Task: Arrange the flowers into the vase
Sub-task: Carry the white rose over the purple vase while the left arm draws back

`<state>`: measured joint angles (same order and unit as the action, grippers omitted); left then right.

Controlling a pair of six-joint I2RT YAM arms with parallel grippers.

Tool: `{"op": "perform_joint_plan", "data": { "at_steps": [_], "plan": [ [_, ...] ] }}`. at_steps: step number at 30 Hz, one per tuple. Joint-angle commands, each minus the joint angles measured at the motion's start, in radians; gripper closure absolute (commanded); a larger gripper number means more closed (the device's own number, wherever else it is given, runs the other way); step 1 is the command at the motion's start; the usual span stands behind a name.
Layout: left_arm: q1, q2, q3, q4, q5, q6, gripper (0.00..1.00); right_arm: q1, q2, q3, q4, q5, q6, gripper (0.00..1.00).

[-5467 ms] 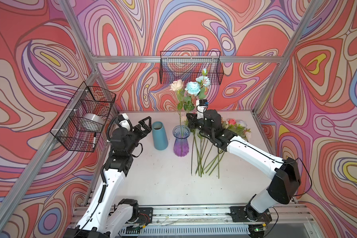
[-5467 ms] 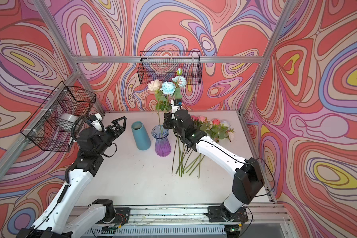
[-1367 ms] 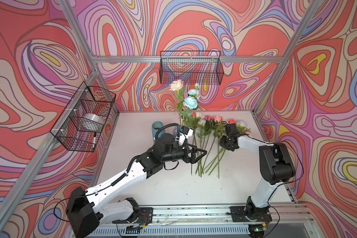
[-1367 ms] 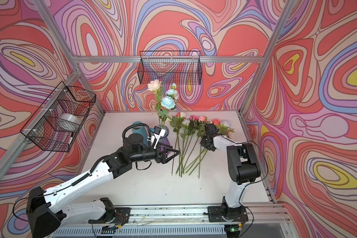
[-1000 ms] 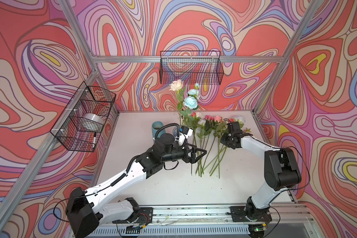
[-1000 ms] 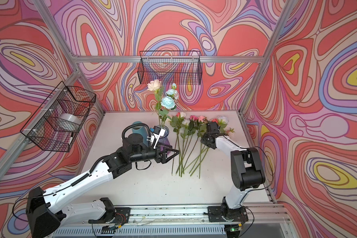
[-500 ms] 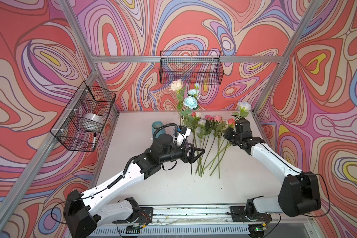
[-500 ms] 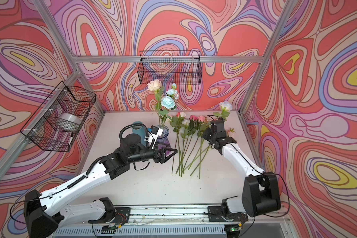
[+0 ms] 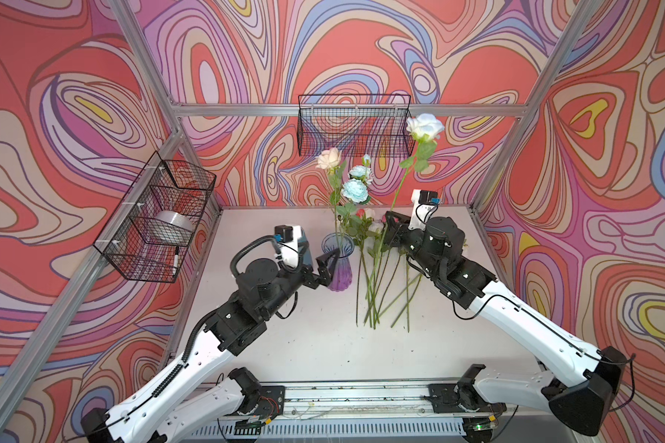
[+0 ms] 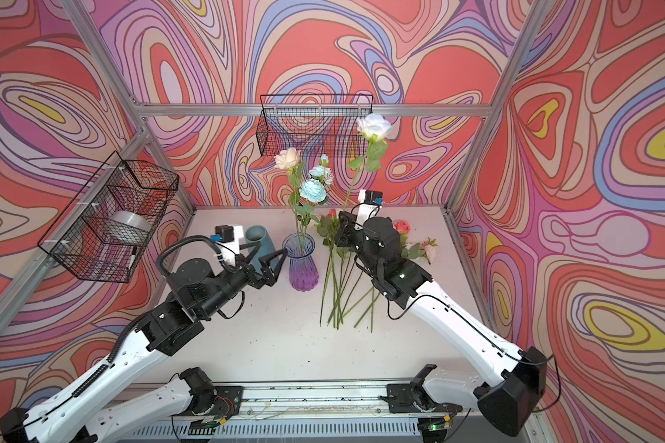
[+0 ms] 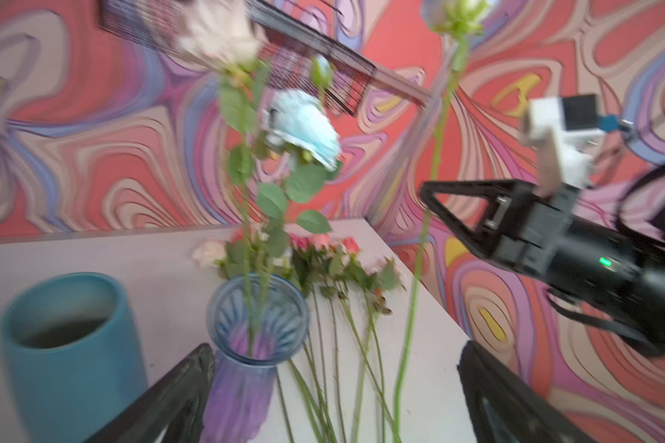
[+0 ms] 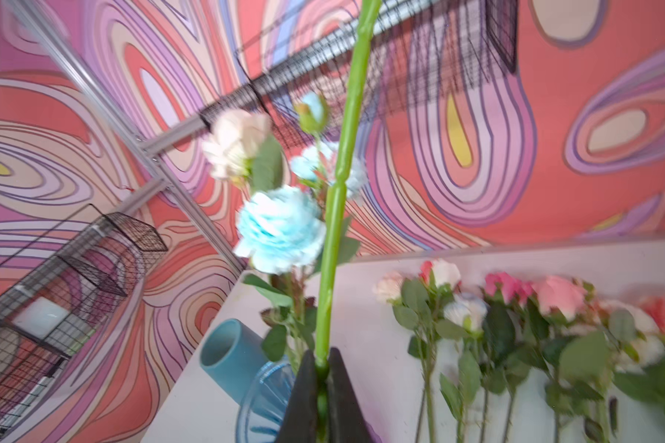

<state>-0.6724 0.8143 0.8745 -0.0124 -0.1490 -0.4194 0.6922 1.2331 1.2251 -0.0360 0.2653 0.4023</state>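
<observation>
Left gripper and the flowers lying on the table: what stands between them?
The purple glass vase, already holding a few stems, stands between the open left gripper and the loose flowers. Both top views show it.

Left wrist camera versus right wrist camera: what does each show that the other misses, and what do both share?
Only the left wrist view: the right gripper from outside, the head of the white rose it holds, and the left gripper open near the glass vase. Only the right wrist view: the right jaws shut on the rose's green stem close up, and the side wire basket. Both: the vase holding a cream rose and light blue blossoms, the teal cup, loose flowers lying on the table, and the back wire basket.
</observation>
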Motion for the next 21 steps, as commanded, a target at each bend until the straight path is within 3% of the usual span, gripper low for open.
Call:
{"op": "perform_joint_plan", "data": {
  "at_steps": [1, 5, 13, 21],
  "plan": [
    [0.077, -0.055, -0.068, 0.054, -0.266, -0.058, 0.00, 0.076, 0.046, 0.082, 0.152, 0.055, -0.165, 0.98],
    [0.131, -0.073, -0.079, 0.041, -0.345, -0.091, 0.00, 0.146, 0.139, 0.185, 0.249, 0.055, -0.300, 0.98],
    [0.145, -0.047, -0.077, 0.048, -0.265, -0.105, 0.00, 0.153, 0.350, 0.373, 0.379, 0.111, -0.449, 0.99],
    [0.155, -0.037, -0.071, 0.043, -0.232, -0.113, 0.01, 0.153, 0.512, 0.473, 0.365, 0.148, -0.513, 0.99]
  ]
}}
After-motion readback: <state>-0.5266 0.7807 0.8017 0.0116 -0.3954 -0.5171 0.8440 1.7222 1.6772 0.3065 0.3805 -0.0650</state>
